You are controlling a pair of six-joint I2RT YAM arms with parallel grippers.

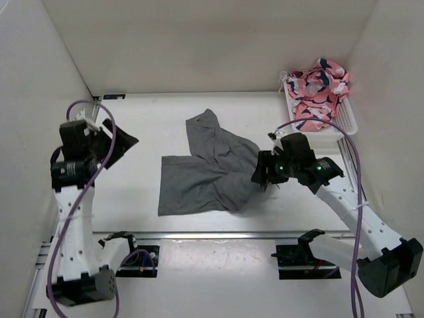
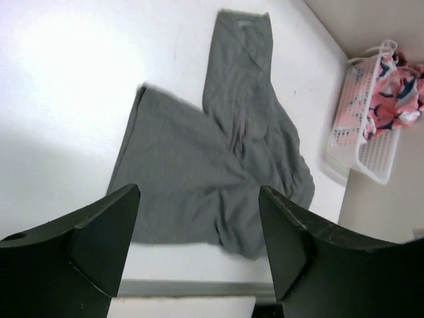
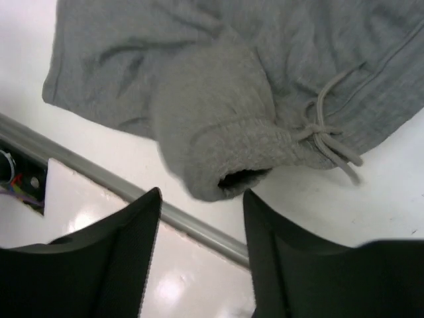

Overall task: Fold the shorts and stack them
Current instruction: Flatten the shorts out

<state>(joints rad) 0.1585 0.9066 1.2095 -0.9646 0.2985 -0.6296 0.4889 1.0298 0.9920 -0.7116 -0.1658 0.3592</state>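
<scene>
left gripper (image 2: 199,193) spread wide, well apart from grey shorts (image 2: 192,159) | right gripper (image 3: 202,196) parted, empty, waistband (image 3: 265,149) just beyond tips | drawstring (image 3: 326,136) seen only by right wrist

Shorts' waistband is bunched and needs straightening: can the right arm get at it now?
Probably yes. The right arm's fingers hang open close above the bunched waistband of the shorts, and nothing lies between them.
</scene>
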